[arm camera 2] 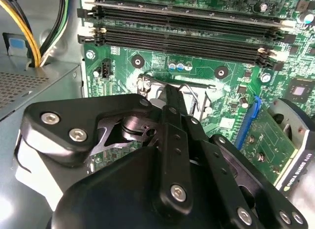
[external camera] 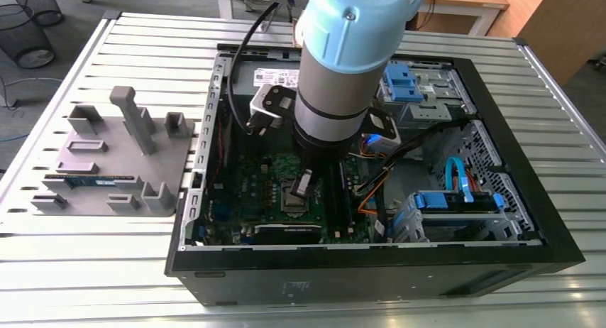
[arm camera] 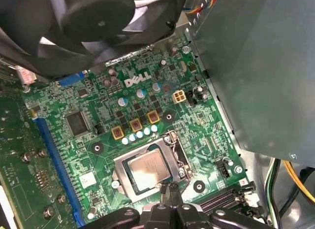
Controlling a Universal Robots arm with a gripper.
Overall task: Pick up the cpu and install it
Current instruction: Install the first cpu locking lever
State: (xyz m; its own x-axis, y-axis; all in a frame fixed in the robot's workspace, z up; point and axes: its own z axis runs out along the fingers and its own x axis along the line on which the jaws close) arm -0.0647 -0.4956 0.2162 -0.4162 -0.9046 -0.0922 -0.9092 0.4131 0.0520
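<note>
- Ribbed metal desk carries an open computer case.
- fingers pressed together, gripping nothing (tips down inside the case).
- cpu lies in its socket, just beside them.

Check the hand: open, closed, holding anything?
The hand: closed, fingertips together, holding nothing. The cpu sits in the socket, right by the fingertips.
</note>
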